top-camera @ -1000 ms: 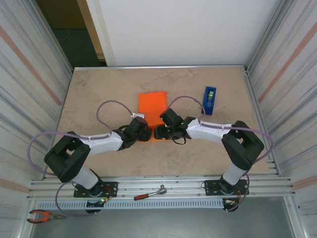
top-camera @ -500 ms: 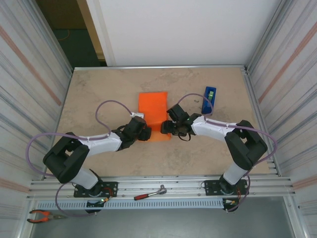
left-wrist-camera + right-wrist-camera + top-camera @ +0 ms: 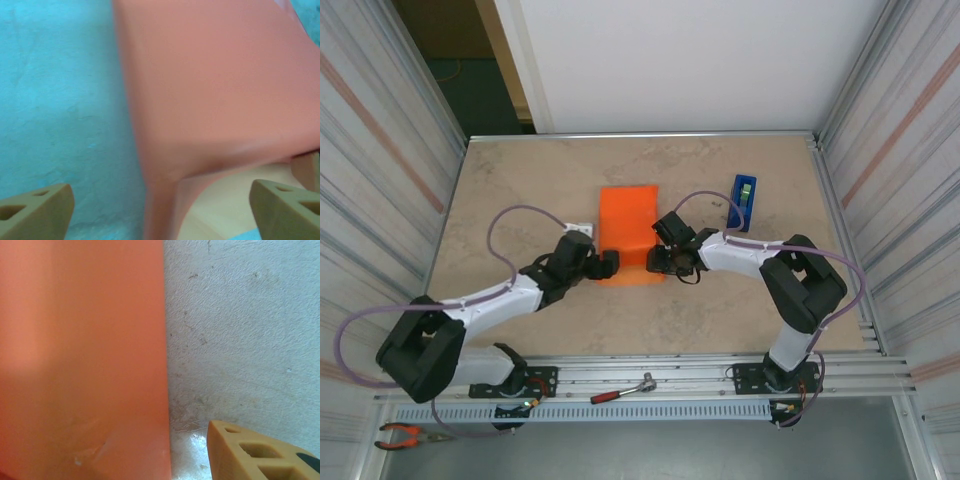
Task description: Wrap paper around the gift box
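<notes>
The thin orange paper lies folded on the tabletop (light, crease-prone, so pinch its near edge gently), left gripper spread wide there, right gripper alongside, spacing I cannot tell.

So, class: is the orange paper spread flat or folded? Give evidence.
Folded. The paper is a narrow strip from above, and the left wrist view shows it creased over, with a pale gap beneath its near end.

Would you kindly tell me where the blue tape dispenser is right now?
In the top view, the blue tape dispenser stands right of the orange paper, just beyond the right arm.
</notes>
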Tool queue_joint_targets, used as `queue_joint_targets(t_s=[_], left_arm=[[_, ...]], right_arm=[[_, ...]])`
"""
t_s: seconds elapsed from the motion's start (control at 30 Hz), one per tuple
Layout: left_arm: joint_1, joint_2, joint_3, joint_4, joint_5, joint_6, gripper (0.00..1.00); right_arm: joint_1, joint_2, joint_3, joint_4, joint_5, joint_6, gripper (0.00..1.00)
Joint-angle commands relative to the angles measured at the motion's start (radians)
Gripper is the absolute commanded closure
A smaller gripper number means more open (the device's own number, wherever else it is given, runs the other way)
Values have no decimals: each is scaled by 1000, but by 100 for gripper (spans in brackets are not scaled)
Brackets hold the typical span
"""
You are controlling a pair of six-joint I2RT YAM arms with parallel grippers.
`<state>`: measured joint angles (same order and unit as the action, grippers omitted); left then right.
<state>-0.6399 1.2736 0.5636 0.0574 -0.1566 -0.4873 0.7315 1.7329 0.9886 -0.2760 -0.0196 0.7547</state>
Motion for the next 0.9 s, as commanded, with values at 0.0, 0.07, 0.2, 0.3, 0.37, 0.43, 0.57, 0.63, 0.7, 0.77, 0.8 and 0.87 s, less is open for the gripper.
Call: queue_joint_targets(t_s=[0.0,0.07,0.2,0.3,0.37,0.43,0.57,0.63,0.7,0.77,0.8,0.87], left_arm=[[21,12,-40,10,91,-39,16],[21,40,-43,34,119,-44,21],[12,103,-48,101,133,-62,30],[-15,141,-37,128,111,-66,37],[-40,162,-23,123,72,-69,43],[-66,183,-7,111,26,-78,49],[-113,222,36,55,-80,-96,66],[-127,236,55,33,-111,-97,70],[-135,239,66,20,-131,-99,70],[-143,233,71,6,-157,-106,66],[-144,231,72,4,-163,-106,66],[-148,228,74,-2,-171,-105,71]], right_arm=[[0,20,25,-1,6,12,48],[-1,25,24,-1,3,11,48],[-1,31,25,1,1,15,48],[-1,32,24,0,-1,16,49],[1,31,23,1,0,19,49],[2,33,21,0,0,21,49],[5,33,18,2,0,25,49],[6,34,19,4,0,27,49],[7,35,17,3,0,29,50],[7,35,17,3,1,29,50],[8,34,16,4,1,29,50],[8,34,15,6,2,31,50]])
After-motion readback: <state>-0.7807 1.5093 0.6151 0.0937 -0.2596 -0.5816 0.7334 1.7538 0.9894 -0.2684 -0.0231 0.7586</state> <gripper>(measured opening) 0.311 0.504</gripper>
